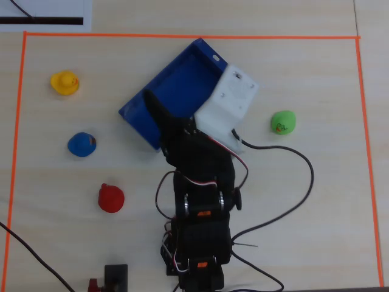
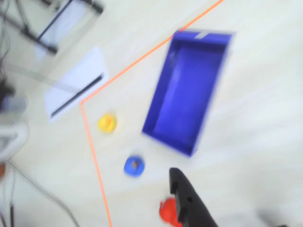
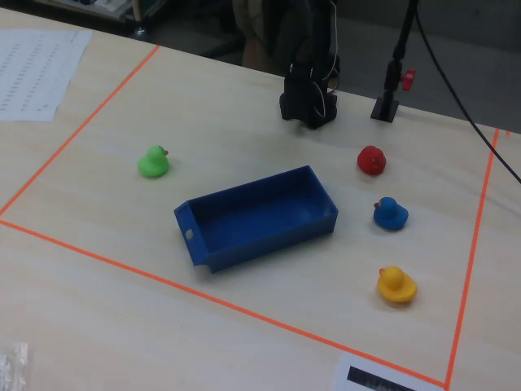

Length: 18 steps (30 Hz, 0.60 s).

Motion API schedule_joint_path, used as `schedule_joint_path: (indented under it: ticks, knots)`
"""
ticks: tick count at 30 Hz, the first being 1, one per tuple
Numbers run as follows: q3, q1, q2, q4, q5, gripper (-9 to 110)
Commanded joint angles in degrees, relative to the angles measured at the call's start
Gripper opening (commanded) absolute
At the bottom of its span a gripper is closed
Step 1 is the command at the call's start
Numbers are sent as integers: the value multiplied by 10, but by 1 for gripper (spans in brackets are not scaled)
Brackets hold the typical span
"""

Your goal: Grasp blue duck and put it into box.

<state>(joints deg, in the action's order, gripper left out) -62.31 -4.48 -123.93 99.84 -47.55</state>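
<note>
The blue duck (image 1: 81,145) sits on the table left of the box (image 1: 182,76) in the overhead view, between the yellow and red ducks. The wrist view shows the blue duck (image 2: 134,166) below the left end of the box (image 2: 189,85); the fixed view shows the blue duck (image 3: 391,214) to the right of the box (image 3: 252,216). The box is open-topped and holds nothing. My gripper (image 1: 157,109) hangs in the air over the box's near corner, well away from the duck. Only one black finger (image 2: 187,198) shows, so the jaw gap is hidden.
A red duck (image 1: 111,198), a yellow duck (image 1: 64,83) and a green duck (image 1: 283,122) stand on the table. Orange tape (image 1: 182,36) frames the work area. A printed sheet (image 1: 42,12) lies outside it. Cables (image 1: 298,201) trail beside the arm base.
</note>
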Motion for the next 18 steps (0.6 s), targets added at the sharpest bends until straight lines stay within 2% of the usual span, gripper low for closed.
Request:
schedule_joint_path:
  ticks: [1,4,8,14,18]
  knots:
    - [25,-160,46,10,38,54]
    - [25,-258,98,-1,64,54]
    - [4,-340,167,-49,74,54]
    - [-118,-424,245,-177,88,51]
    - [-215,-435,292,-286,84,50]
